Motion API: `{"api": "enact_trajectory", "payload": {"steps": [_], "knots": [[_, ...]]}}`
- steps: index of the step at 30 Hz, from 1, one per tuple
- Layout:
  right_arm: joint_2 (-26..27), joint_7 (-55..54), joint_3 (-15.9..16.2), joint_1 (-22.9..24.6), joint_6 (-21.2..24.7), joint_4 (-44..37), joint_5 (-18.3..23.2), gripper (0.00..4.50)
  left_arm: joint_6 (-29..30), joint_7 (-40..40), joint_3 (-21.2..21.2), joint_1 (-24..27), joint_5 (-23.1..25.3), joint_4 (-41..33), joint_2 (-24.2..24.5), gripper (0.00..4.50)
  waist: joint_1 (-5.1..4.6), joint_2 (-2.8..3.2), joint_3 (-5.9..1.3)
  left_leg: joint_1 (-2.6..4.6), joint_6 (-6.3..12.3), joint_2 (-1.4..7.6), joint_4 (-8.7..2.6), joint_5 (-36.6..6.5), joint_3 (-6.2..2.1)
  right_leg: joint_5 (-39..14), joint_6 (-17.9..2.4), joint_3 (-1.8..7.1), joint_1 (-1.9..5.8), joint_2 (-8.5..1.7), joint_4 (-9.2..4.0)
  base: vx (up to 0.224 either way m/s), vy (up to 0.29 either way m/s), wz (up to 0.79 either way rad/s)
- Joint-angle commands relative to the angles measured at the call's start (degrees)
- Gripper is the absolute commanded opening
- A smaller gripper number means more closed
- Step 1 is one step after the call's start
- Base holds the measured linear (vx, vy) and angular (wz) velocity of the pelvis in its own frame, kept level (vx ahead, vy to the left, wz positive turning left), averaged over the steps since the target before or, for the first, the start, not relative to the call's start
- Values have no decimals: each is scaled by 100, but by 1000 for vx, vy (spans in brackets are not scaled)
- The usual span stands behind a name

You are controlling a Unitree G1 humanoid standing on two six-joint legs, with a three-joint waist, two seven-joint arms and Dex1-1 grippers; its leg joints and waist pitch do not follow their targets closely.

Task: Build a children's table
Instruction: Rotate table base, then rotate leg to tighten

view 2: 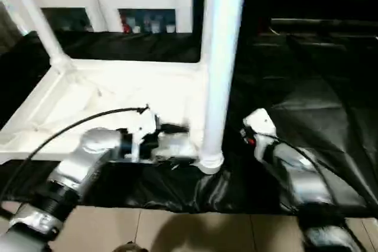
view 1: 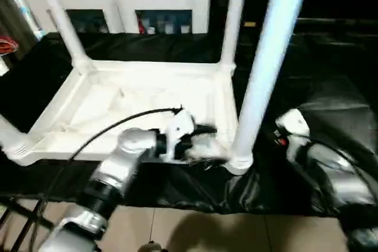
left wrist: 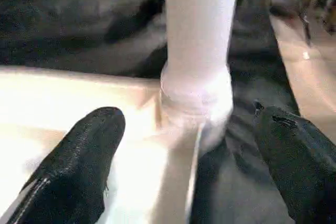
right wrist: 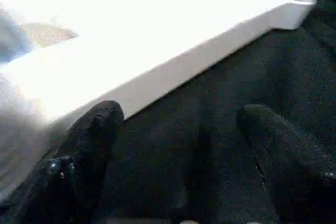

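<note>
Right, from my head views the tabletop (view 1: 136,104) lies upside down on the black cloth (view 1: 331,104), legs standing up from its corner sockets. The near leg (view 1: 260,81) rises right in front of me, the far left leg (view 1: 59,16) and the far right leg (view 1: 233,16) behind it, the white cabinet (view 1: 118,4) beyond. My left gripper (view 1: 204,146) sits at the tabletop's near edge beside the near leg's base; my right gripper (view 2: 257,123) hangs over the cloth on the leg's other side.

Left wrist view now: my fingers (left wrist: 79,166) stand wide apart, grasping nothing, with the leg's flared end (left wrist: 197,98) in its socket between them.

Right wrist view: fingers (right wrist: 89,140) released too, over bare cloth, the tabletop's side wall (right wrist: 173,72) just beyond.

The risk, as I judge it: knocking that leg askew if I close off-centre or sweep in sideways. Whether it's fully seated, I cannot tell. The fourth corner is cut off at the left edge, and my left gripper is smeared in the head views.
</note>
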Motion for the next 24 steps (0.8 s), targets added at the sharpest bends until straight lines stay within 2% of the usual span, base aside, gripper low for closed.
{"api": "enact_trajectory", "payload": {"steps": [1,2,5,7,10,13,14,16,20,21,23,24], "knots": [[-137,230,0,86,192,-379,159,407,-46,-109,-84,-138,142,81,64,431,25,-74,-393,-2,467,161,-359,-1189,-20,-1488,-951,269,332,-302,-414,0,0,0],[-263,352,-23,243,311,-656,233,407,-37,-157,-118,-165,192,130,104,416,36,-87,-375,-8,461,151,-363,-1217,-15,-1596,-927,267,331,-306,-434,0,0,0],[-472,566,-38,499,520,-1086,348,407,-9,-274,-171,-202,231,213,125,385,71,-71,-383,-5,396,162,-366,-1260,-25,-1822,-850,272,325,-335,-449,0,0,0],[-647,796,-13,756,726,-1503,462,407,-23,-329,-241,-249,340,343,94,378,85,-74,-371,-13,412,161,-372,-1274,-29,-1851,-800,277,329,-322,-469,0,0,0],[-744,913,10,903,852,-1734,536,407,-32,-334,-283,-291,395,445,62,355,86,-84,-378,-25,411,148,-367,-1260,-29,-1950,-730,264,331,-332,-488,0,0,0],[-935,1166,16,1176,1250,-2244,804,407,19,-388,-360,-380,477,624,48,336,94,-89,-361,-32,453,141,-370,-1240,-33,-2122,-631,256,338,-319,-521,0,0,0],[-963,1197,15,1212,1317,-2310,847,434,26,-375,-365,-391,502,650,44,330,90,-84,-365,-49,459,140,-371,-1210,-37,-2138,-608,252,339,-325,-519,0,0,0],[-1037,1306,3,1298,1484,-2458,941,444,64,-315,-414,-458,628,770,66,298,82,-74,-368,-34,441,145,-371,-1234,-40,-2177,-611,248,317,-323,-533,0,0,0],[-1104,1340,-30,1391,1702,-2659,1030,450,125,-344,-471,-575,811,979,107,284,87,-76,-364,-36,405,139,-376,-1259,-45,-2247,-588,240,322,-329,-546,0,0,0],[-1105,1342,-30,1393,1706,-2664,1028,450,160,-361,-472,-583,811,985,113,257,90,-73,-372,-34,394,148,-376,-1218,-51,-2176,-617,245,320,-338,-528,0,0,0],[-1122,1326,-33,1422,1775,-2740,1043,450,244,-425,-474,-616,802,1006,145,248,97,-61,-377,-37,395,146,-370,-1180,-49,-2061,-685,244,323,-339,-519,0,0,0],[-1127,1316,-29,1428,1796,-2758,1040,450,256,-423,-450,-629,790,1026,140,229,98,-65,-381,-38,398,141,-363,-1168,-45,-2030,-693,242,324,-336,-519,0,0,0]]}}
